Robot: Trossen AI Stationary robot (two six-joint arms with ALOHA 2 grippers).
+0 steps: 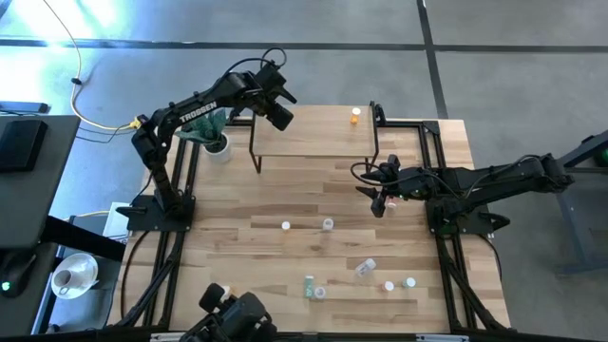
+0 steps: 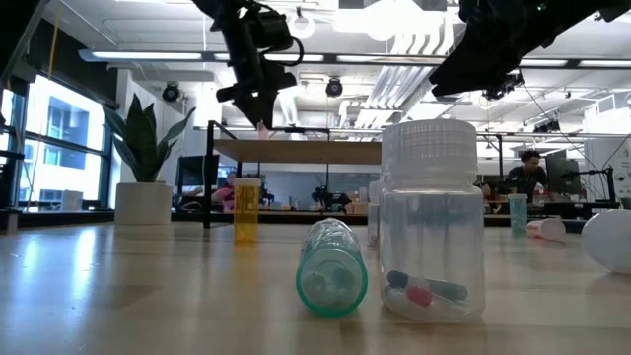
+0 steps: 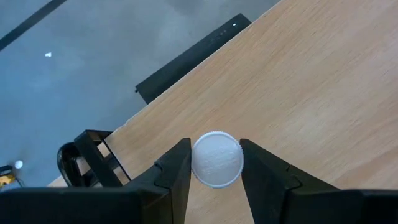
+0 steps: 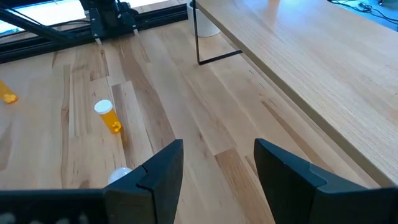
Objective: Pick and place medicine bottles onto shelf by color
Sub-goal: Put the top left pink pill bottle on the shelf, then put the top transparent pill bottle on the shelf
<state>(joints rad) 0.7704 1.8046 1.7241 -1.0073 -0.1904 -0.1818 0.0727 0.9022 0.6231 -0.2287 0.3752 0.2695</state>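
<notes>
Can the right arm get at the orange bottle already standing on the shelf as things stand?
Probably yes. The right gripper is open and empty, just in front of the shelf. The orange bottle stands at the shelf's right end, nothing around it; the left gripper, holding a bottle, is at the other end.

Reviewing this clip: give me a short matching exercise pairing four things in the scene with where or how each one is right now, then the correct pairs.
Things:
1. left gripper
2. right gripper
3. orange bottle
4. green bottle

States:
A. lying on its side on the table
B. standing upright on the shelf
C. open and empty, above the table in front of the shelf
D. shut on a white-capped bottle over the shelf's left end

Pairs: 1-D, 2-C, 3-B, 4-A
</notes>
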